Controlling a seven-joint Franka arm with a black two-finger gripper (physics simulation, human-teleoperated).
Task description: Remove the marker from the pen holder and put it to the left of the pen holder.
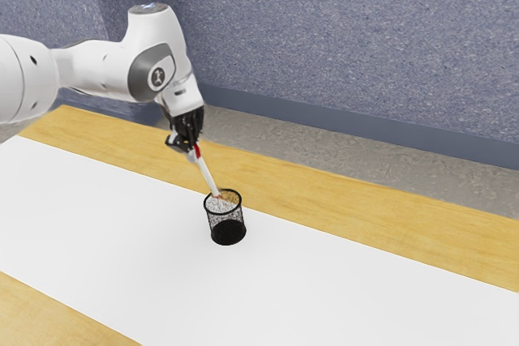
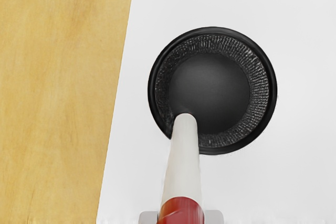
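Note:
My gripper (image 1: pixel 193 145) is above and beside the black mesh pen holder (image 1: pixel 225 220), shut on the upper, red-banded part of the white marker (image 1: pixel 208 176). The marker slants down from the fingers, and its lower end is at the holder's mouth. In the wrist view the gripper (image 2: pixel 181 217) has a grey fingertip on each side of the marker (image 2: pixel 184 166). The marker's far end overlaps the inside edge of the round pen holder (image 2: pixel 266 90), which stands upright; how deep that end sits is hard to tell.
A white strip (image 1: pixel 340 281) runs along the wooden table (image 1: pixel 365 208), under the pen holder. Behind the table is a blue-grey wall (image 1: pixel 349 38). Bare wood (image 2: pixel 58 98) borders the strip in the wrist view.

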